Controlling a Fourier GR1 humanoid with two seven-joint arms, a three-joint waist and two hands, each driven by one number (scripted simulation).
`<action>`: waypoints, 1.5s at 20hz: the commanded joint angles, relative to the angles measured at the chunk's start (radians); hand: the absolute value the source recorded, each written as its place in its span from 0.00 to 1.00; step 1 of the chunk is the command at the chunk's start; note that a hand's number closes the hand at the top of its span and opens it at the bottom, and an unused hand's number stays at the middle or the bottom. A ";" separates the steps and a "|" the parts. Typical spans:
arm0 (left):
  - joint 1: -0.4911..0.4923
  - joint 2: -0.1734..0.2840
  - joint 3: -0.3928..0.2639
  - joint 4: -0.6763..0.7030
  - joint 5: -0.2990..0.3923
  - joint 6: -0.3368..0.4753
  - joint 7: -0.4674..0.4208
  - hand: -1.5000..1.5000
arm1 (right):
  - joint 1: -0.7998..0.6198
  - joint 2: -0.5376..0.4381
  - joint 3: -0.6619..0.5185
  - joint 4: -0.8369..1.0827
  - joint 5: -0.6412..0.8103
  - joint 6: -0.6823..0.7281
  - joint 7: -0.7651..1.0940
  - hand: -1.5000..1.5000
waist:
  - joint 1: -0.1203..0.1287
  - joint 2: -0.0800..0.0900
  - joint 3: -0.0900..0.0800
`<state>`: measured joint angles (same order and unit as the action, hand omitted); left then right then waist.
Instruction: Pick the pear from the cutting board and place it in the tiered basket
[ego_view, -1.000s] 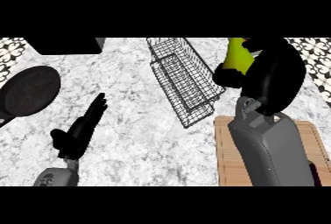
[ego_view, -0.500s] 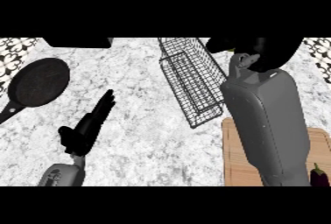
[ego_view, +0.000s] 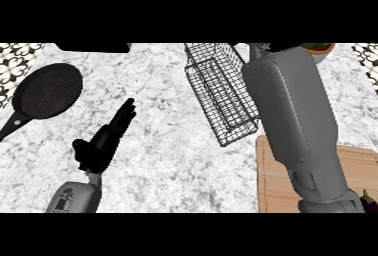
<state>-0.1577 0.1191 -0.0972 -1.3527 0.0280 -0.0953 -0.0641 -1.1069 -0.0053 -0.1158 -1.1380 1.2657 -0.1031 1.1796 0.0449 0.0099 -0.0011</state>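
The pear shows nowhere in the head view. My right forearm (ego_view: 291, 115) runs from the lower right up past the black wire tiered basket (ego_view: 221, 95) to the top edge, where the hand passes out of sight. The wooden cutting board (ego_view: 362, 170) lies at the lower right, partly under that forearm. My left hand (ego_view: 103, 142) rests open at the lower left over the marble counter, fingers straight and pointing up-right, well left of the basket.
A black frying pan (ego_view: 46, 91) lies at the far left with its handle toward the left edge. A dark purple eggplant (ego_view: 369, 200) peeks in at the board's lower right corner. An orange-rimmed pot (ego_view: 317, 48) sits at the top right.
The right arm has stretched further toward the top, beside the basket; its hand, which held the pear a second ago, has left the view. The left hand has hardly moved.
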 joint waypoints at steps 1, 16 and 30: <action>-0.001 0.023 0.002 -0.012 0.002 -0.027 0.002 0.50 | -0.074 0.005 -0.067 0.159 -0.031 -0.169 0.101 1.00 | 0.005 0.003 0.000; -0.006 -0.010 0.002 0.020 -0.004 -0.010 -0.024 0.50 | -0.122 0.005 -0.256 0.250 -0.328 -0.518 0.070 0.00 | 0.020 0.000 0.000; 0.085 0.012 0.040 0.028 -0.004 0.013 -0.042 0.50 | -0.071 -0.021 -0.253 0.211 0.215 -0.751 0.176 0.00 | -0.091 -0.039 -0.005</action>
<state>-0.1087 0.1283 -0.0681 -1.3347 0.0260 -0.0930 -0.0894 -1.1937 -0.0270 -0.3648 -0.8680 1.3119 -0.7531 1.1250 -0.0105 -0.0161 -0.0042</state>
